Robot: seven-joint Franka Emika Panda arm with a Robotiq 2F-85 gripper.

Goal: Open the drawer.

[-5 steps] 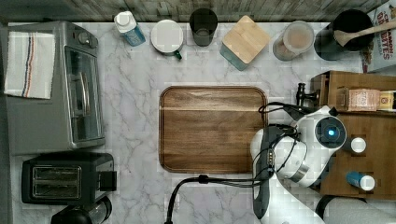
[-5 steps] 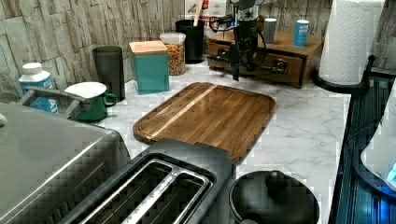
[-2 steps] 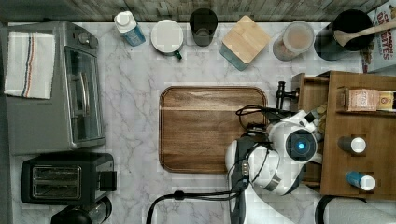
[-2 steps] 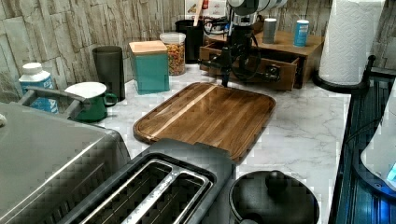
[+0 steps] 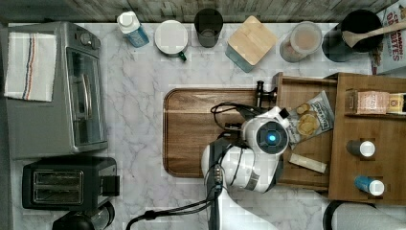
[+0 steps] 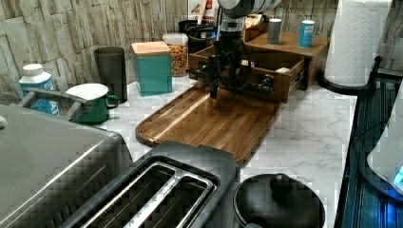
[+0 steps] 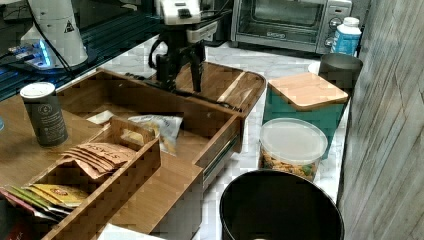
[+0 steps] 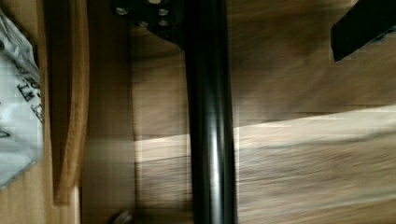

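Gripper stands vertical over the black bar handle; fingers spread wide, one each side of the bar, no visible clamping. Drawer is medium-brown wood, pulled well out of its box cabinet at the top view's right, its front overhanging the wooden tray. Inside: a snack bag and a small pale packet. Cabinet top carries two small bottles. Surface is white-grey marble counter; stone-tile wall behind. Along the wall: teal canister, cereal jar, green mug. Toaster oven and toaster at the top view's left.
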